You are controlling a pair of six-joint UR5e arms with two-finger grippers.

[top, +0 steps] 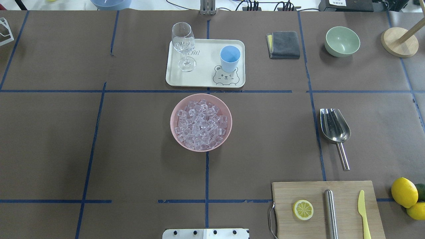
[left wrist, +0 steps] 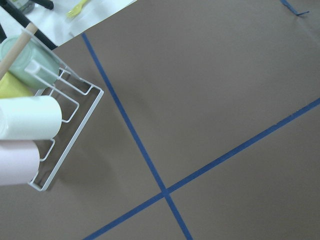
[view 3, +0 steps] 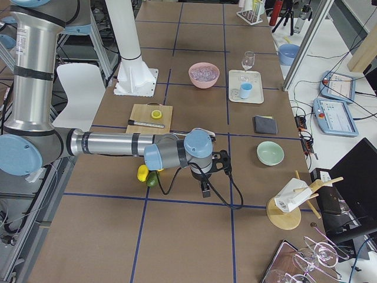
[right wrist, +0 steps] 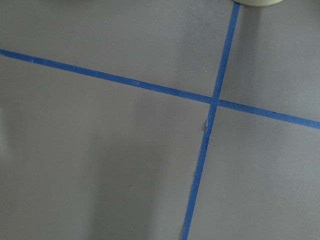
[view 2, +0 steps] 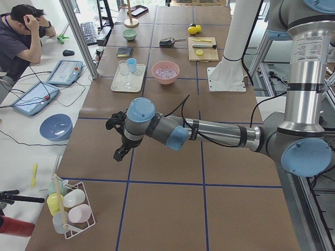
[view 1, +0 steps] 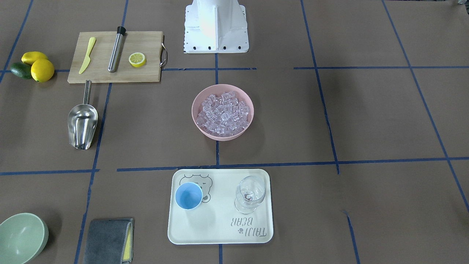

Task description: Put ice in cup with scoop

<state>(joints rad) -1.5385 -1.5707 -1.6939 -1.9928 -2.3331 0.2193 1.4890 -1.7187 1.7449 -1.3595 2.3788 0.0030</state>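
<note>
Cutting board (top: 347, 215), then the scoop (top: 334, 127) lying handle toward it, mouth pointing away; jaws' state cannot be told.

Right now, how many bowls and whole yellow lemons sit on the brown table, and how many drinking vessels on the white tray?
Bowls: 2 (pink bowl, green bowl)
Whole lemons: 2
Drinking vessels: 2 (cup, wine glass)
Total: 6

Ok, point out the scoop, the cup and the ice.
scoop (top: 334, 127): overhead exterior view, middle of its trough.
cup (top: 230, 55): overhead exterior view, inside its open mouth.
ice (top: 201, 124): overhead exterior view, centre of the heap.
</note>
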